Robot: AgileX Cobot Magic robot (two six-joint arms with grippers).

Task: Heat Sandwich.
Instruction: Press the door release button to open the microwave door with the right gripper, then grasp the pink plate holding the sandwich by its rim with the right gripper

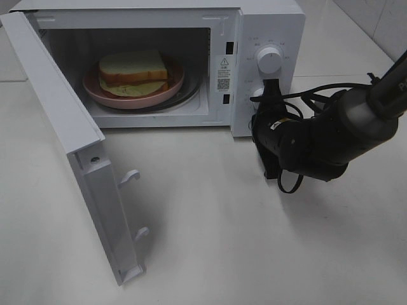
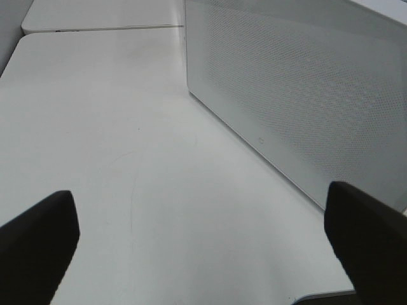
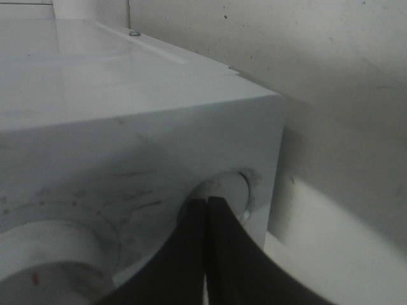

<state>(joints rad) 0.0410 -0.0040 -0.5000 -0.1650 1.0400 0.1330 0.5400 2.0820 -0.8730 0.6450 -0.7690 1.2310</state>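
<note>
Looking from high: sandwich [image 1: 133, 67] on plate [image 1: 137, 96] inside microwave [image 1: 267, 25] at the worktop's [image 1: 210, 222] far edge; door [image 1: 63, 127] swung open.
Right arm [image 1: 318, 136]: reaches to lower knob [image 1: 257, 93].
Left wrist: left claw [image 2: 200, 254] spread wide above worktop, beside mesh panel [image 2: 299, 95].
Right wrist: right claw [image 3: 206, 203] pressed together, tips at the knob.

A stacked white-bread sandwich [image 1: 133, 68], orange-brown crusted, is being supported flat by a pink plate [image 1: 137, 100] inside an open microwave [image 1: 267, 25].
</note>
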